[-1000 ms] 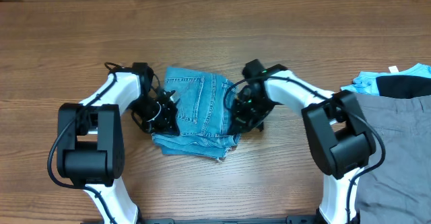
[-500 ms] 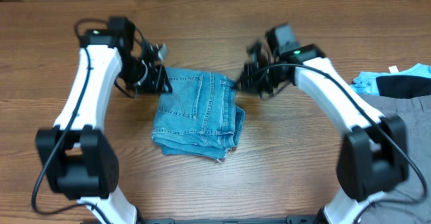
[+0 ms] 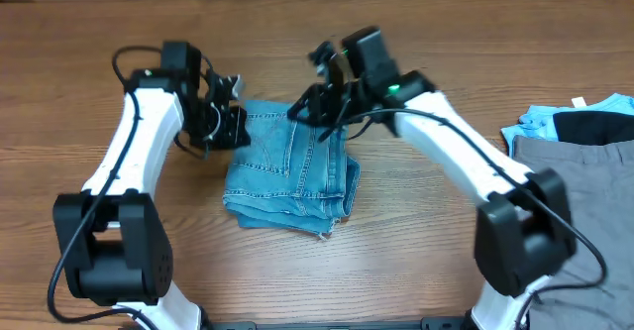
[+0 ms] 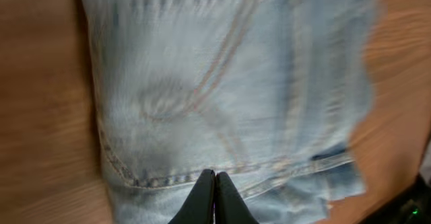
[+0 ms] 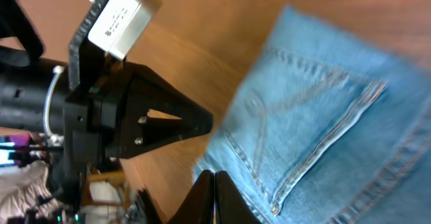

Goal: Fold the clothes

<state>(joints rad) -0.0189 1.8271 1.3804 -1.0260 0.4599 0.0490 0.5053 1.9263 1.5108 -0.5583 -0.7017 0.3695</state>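
The light blue denim jeans (image 3: 292,171) lie folded into a thick rectangle at the table's middle, a stitched back pocket facing up. My left gripper (image 3: 239,129) is at the jeans' far left corner. In the left wrist view its fingers (image 4: 214,175) are shut with nothing between them, just above the denim (image 4: 222,83). My right gripper (image 3: 299,114) hovers over the jeans' far edge. In the right wrist view its fingers (image 5: 214,175) are shut and empty over the pocket corner of the jeans (image 5: 337,116).
Plain grey trousers (image 3: 584,201) lie at the right edge, with a black garment (image 3: 594,124) and a pale-blue garment (image 3: 535,120) behind them. The left arm (image 5: 121,116) shows close by in the right wrist view. Bare wooden tabletop (image 3: 119,33) surrounds the jeans.
Both grippers left the jeans' sides and rose toward the far edge. The right gripper then swung left over the jeans' top edge. The jeans stayed folded in place.
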